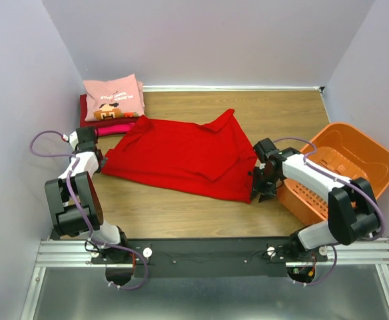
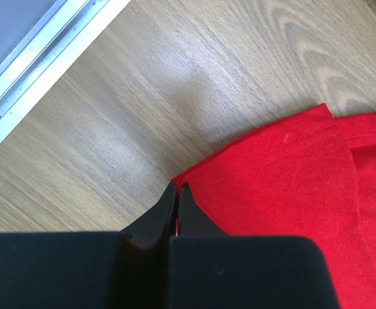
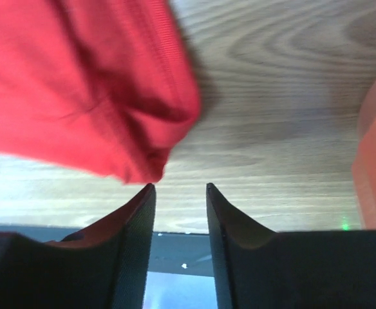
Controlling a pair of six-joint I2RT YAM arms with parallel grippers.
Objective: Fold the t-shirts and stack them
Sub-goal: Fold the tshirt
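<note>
The left gripper (image 2: 177, 188) has its fingers pressed together, the tips right at a hem corner of the red t-shirt (image 2: 284, 206); whether any cloth is caught between them I cannot tell. The right gripper (image 3: 180, 188) stands with its fingers apart and nothing between them, and a bunched corner of the same shirt hangs just above one fingertip in the upper left of its wrist view.

Outward from there, in the top view the red t-shirt (image 1: 181, 157) lies spread across the middle of the wooden table (image 1: 181, 210), one flap turned over along its right side (a first fold, by the look of it), with a gripper at each of its lower corners. In the upper left of that frame sits the stack: a pink t-shirt (image 1: 113, 97) with a print on top, a dark red t-shirt (image 1: 84, 110) showing at the left edge under it, and a magenta t-shirt (image 1: 118, 128) peeping out at the front. The orange basket (image 1: 344, 167) tilts at the right edge, and no cloth shows in it.

By my judgement the task is well along: three shirts are folded and stacked, and one is left to finish folding and set on the pile. The count is four shirts, one basket, two grippers
</note>
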